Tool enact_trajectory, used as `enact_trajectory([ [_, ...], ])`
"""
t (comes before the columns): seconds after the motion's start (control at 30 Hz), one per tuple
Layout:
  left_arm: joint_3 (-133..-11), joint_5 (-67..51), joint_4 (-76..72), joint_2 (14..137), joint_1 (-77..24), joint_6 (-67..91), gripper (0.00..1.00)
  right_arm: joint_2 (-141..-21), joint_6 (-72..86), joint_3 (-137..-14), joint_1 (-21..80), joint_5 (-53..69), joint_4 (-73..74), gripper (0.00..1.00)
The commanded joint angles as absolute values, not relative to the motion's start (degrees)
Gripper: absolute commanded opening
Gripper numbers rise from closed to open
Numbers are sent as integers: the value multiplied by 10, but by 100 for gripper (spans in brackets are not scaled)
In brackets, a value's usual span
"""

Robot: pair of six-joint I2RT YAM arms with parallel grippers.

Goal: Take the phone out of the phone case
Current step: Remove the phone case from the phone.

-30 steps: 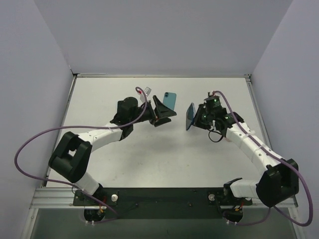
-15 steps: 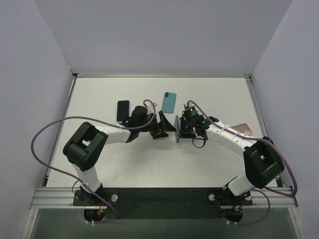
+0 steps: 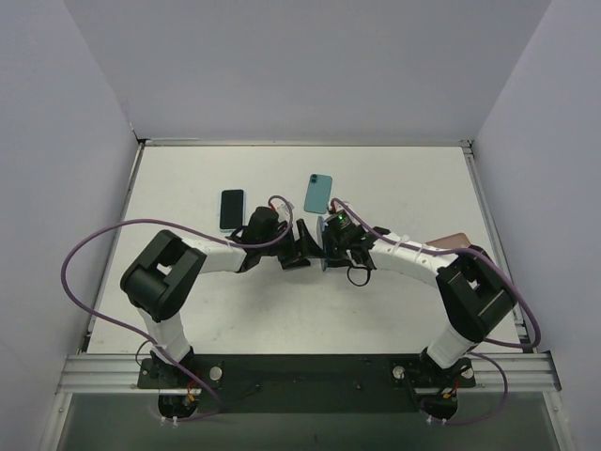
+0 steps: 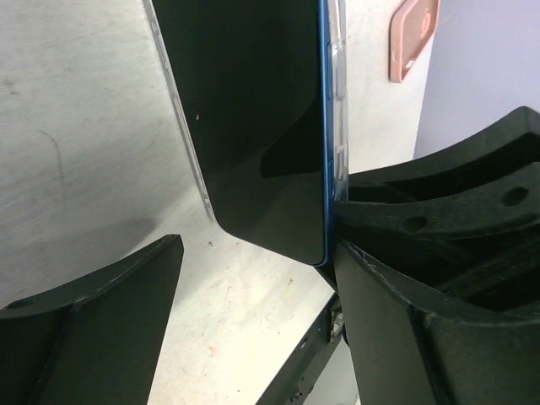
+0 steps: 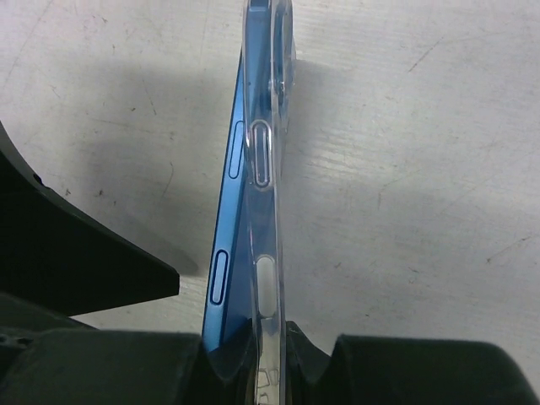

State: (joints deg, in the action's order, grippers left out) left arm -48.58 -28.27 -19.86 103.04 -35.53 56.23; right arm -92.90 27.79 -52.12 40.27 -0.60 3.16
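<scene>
Right end effector [image 5: 253,359] pinching phone [image 5: 224,278], case [image 5: 264,169] edge parted

The phone [image 4: 253,126] stands on edge over the middle of the table [image 3: 282,310], not fully seated in the case [image 5: 265,211]. The right gripper [image 5: 253,359] clamps one end from the right. The left gripper [image 4: 253,245] sits to the left, its fingers [image 4: 93,337] on either side of the other end: one just beside the case, one apart. Behind lie the far-left phone [image 3: 232,209] and the far phone [image 3: 318,193]. An empty pink phone [image 3: 451,241] case lies beside the right arm [image 3: 413,256].
</scene>
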Motion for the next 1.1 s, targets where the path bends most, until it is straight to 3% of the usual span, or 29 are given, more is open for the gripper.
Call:
enact_trajectory([
  [0.0,-486,-258,-187,1017,-356,531,80,-979,283,-502,419,32,11,0],
  [0.7,-522,-181,-135,998,-347,564,73,-991,280,-512,433,75,-2,0],
  [1.07,-588,-124,-13,1011,-350,532,67,-976,273,-516,440,65,17,0],
])
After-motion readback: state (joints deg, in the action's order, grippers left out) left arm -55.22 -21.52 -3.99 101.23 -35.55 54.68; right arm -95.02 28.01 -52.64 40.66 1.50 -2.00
